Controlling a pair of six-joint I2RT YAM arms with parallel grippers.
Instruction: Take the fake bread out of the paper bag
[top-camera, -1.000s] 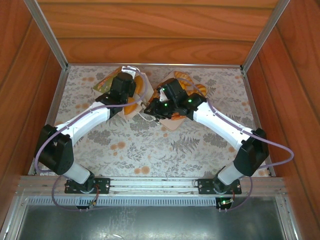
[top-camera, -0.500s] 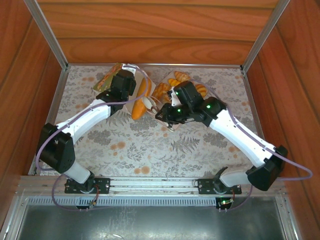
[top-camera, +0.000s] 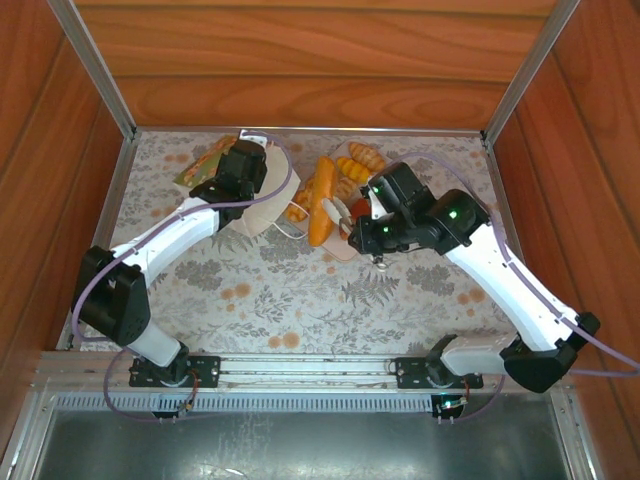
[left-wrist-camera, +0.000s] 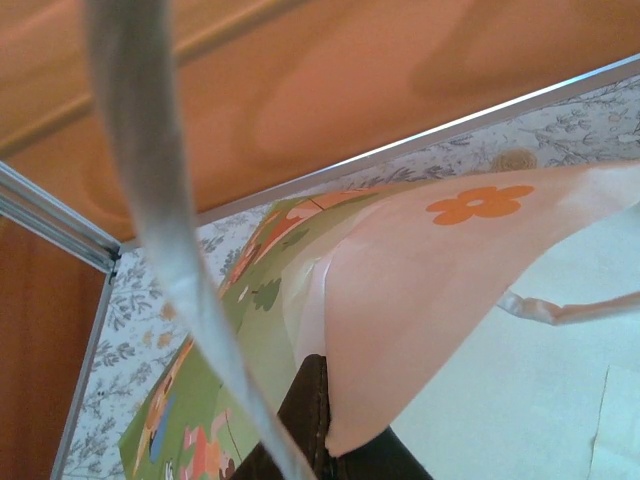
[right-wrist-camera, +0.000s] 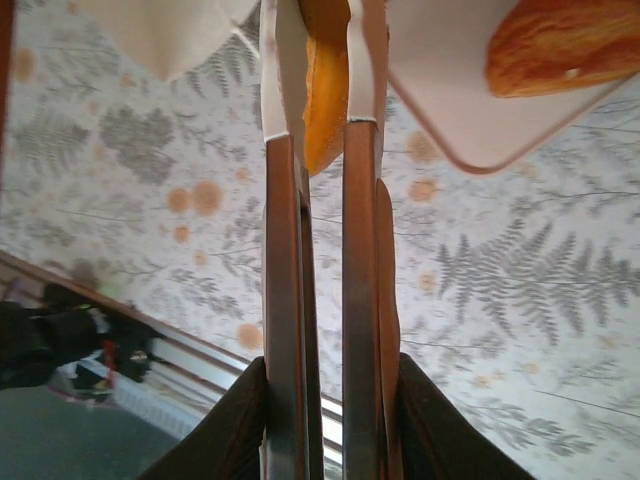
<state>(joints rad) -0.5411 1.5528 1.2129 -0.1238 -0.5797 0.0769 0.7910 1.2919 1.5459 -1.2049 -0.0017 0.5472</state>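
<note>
My left gripper (top-camera: 232, 178) is shut on the edge of the paper bag (top-camera: 212, 162), which has a green print and lies tipped at the back left. The left wrist view shows the bag's wall (left-wrist-camera: 430, 290) pinched between the dark jaws (left-wrist-camera: 325, 435), with a white cord handle (left-wrist-camera: 565, 310) hanging to the right. A long orange loaf of fake bread (top-camera: 322, 198) is out of the bag's mouth, and my right gripper (top-camera: 343, 218) is shut on it. Seen from the right wrist, the loaf (right-wrist-camera: 322, 100) sits between the two fingers (right-wrist-camera: 283, 250). More pastries (top-camera: 360, 156) lie behind it.
A flat pink tray (top-camera: 345, 246) lies under the right gripper, and a golden pastry (right-wrist-camera: 565, 45) rests on the tray (right-wrist-camera: 440, 90). Wooden walls and metal rails (top-camera: 300, 130) close in the floral table on three sides. Open tabletop lies toward the near edge.
My right gripper has moved right and toward the near side, drawing the long loaf out of the bag. The left gripper kept hold of the bag and shifted slightly left.
</note>
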